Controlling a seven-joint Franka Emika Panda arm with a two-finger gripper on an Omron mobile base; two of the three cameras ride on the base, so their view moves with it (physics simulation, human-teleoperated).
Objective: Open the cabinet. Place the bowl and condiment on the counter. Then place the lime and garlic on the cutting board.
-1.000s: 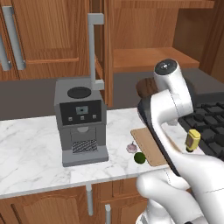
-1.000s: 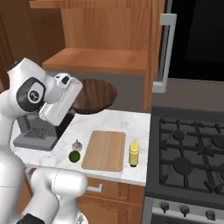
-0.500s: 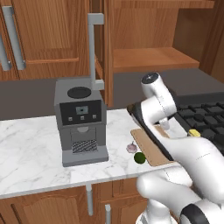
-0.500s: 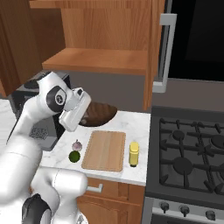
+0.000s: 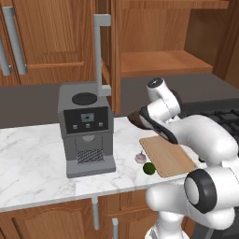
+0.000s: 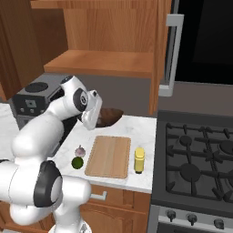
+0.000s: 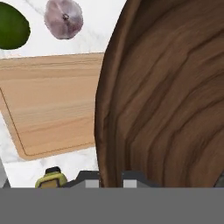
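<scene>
Left to right along the counter (image 5: 37, 163): the coffee machine (image 5: 85, 133) stood at about nine o'clock from the cutting board (image 5: 167, 156), well apart from it. Then came the garlic (image 5: 140, 158) and the lime (image 5: 149, 168), side by side on the marble just off the board's nine o'clock edge, neither one on the wood. From my hand camera the lime (image 7: 12, 27) and garlic (image 7: 64, 18) sat at eleven o'clock, past the board (image 7: 48, 105).

My claw (image 6: 89, 119) was clenched on the rim of the bowl (image 6: 108, 116), and that dark wooden bowl (image 7: 170, 92) hung at twelve o'clock of the board, close above the back of the counter; whether it touched the marble I couldn't tell. Above it the cabinet (image 6: 109, 36) stood open, its shelf bare.

Further right, the condiment (image 6: 139, 160) stood upright on the counter just beside the board's three o'clock edge, with the hob (image 6: 200, 159) beyond it.
</scene>
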